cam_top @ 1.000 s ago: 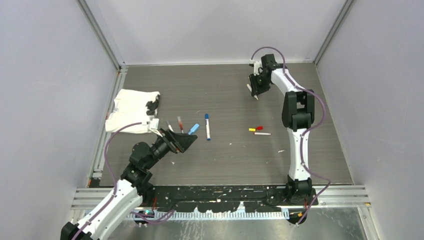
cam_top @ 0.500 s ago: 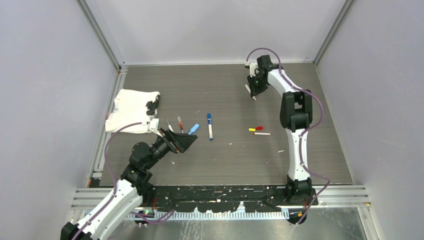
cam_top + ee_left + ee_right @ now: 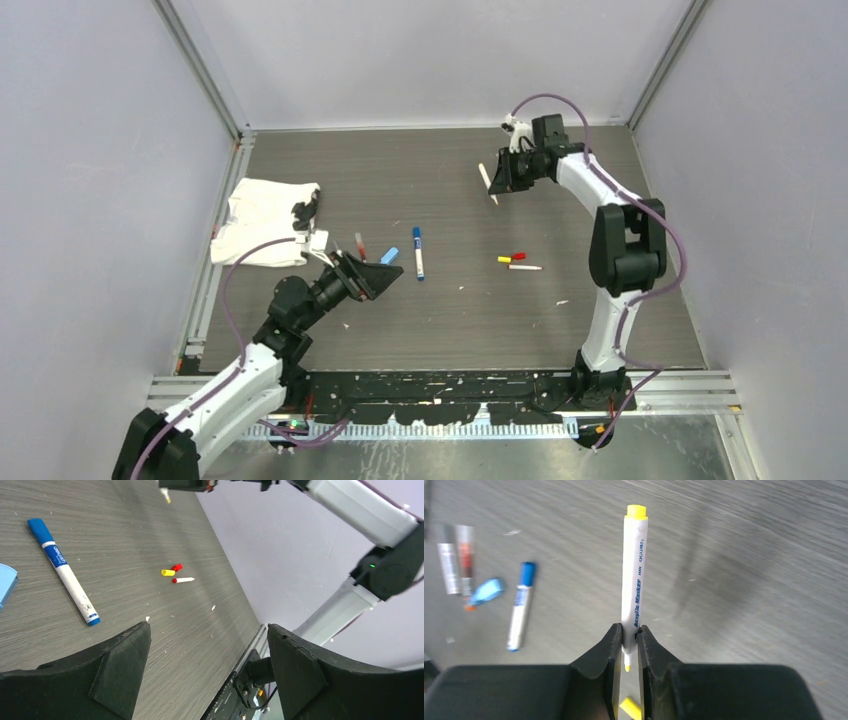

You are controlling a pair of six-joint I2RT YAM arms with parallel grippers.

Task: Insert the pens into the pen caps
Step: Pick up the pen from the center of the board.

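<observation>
My right jaws pinch the yellow pen (image 3: 634,580) near its nib, left jaws wide; it seems light, stiff, slippery.

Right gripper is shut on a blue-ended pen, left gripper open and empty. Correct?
No: the pen in the right gripper is yellow-ended, not blue-ended, as the right wrist view shows. The rest holds: that gripper is shut on it, and the left gripper is open and empty.
</observation>
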